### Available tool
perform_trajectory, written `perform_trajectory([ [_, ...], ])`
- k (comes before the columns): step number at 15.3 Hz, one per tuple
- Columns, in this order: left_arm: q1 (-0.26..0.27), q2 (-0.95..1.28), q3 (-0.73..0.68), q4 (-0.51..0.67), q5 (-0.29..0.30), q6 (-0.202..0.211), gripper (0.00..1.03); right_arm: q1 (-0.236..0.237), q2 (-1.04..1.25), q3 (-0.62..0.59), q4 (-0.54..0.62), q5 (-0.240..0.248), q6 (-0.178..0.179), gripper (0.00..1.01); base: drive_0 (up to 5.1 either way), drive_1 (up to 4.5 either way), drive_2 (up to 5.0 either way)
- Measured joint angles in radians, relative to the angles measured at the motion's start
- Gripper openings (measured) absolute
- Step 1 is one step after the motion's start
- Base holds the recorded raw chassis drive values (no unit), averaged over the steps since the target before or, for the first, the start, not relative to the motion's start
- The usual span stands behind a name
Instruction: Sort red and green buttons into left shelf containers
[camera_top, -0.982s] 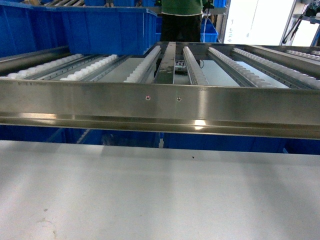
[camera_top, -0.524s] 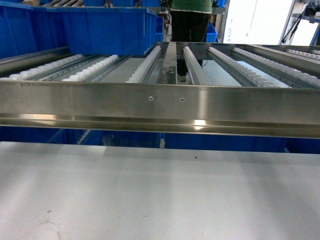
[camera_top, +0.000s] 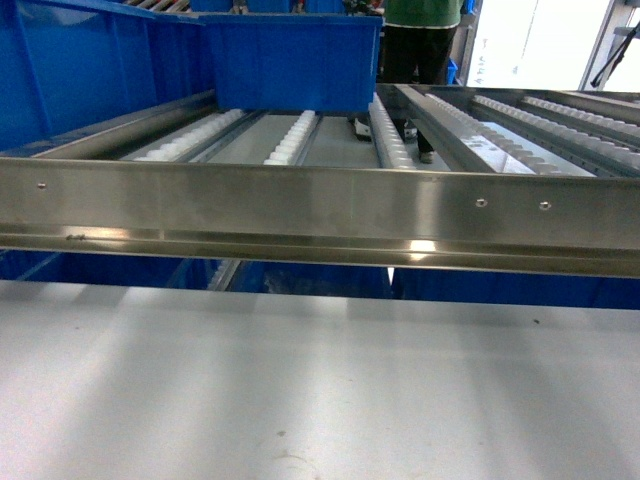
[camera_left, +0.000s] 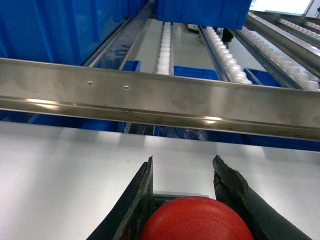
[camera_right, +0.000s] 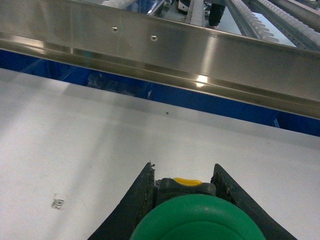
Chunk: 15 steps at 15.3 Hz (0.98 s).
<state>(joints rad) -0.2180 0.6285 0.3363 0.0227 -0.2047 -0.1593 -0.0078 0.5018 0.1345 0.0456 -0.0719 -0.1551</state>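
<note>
As the head view has swung leftward compared with a second ago, the blue bins (camera_top: 200, 60) on the far left of the shelf (camera_top: 320, 210) now fill more of the frame and the rail's two screw holes have slid from centre to the right; the base looks to be turning or shifting toward the left side, which is where the buttons must go.

Both buttons are already in hand; left gripper (camera_left: 182, 172) has its jaws partly closed around the red button (camera_left: 197, 220), cap toward the camera, black jaws pressing its sides; right gripper (camera_right: 182, 172) is clamped the same way on the green button (camera_right: 195, 220), a bit of yellow showing on the grey body behind the cap.

Both wrists hover well above the white tabletop (camera_top: 320, 380), near side of the shelf's front rail, well short of any bin; neither arm shows in the head view.

Person in green top (camera_top: 420, 30) stands at the far end behind the rollers (camera_top: 290, 140).

Task judged mid-way: pickup done, drop-off not yet; which bin takes which colour probably can't be told from here, bin interiors hidden.

Next move calls for lifting over the rail toward the left bins.
</note>
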Motion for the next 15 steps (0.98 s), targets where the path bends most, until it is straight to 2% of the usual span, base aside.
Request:
perform_trajectory([
  [1, 0.001, 0.0, 0.0, 0.0, -0.001, 0.0, 0.32, 0.0, 0.0, 0.0, 0.0, 0.0, 0.0, 0.29, 0.0, 0.0, 0.0],
  [9, 0.0, -0.002, 0.0, 0.002, -0.001, 0.0, 0.32, 0.0, -0.003, 0.0, -0.002, 0.0, 0.0, 0.29, -5.0, 2.41, 2.4],
  [13, 0.002, -0.001, 0.0, -0.003, -0.007, -0.002, 0.32, 0.0, -0.001, 0.0, 0.002, -0.004, 0.0, 0.29, 0.0, 0.0, 0.0],
  [15, 0.002, 0.004, 0.0, 0.004, 0.003, -0.002, 0.32, 0.0, 0.002, -0.001, -0.007, 0.003, 0.0, 0.29, -3.4, -1.92, 4.7],
])
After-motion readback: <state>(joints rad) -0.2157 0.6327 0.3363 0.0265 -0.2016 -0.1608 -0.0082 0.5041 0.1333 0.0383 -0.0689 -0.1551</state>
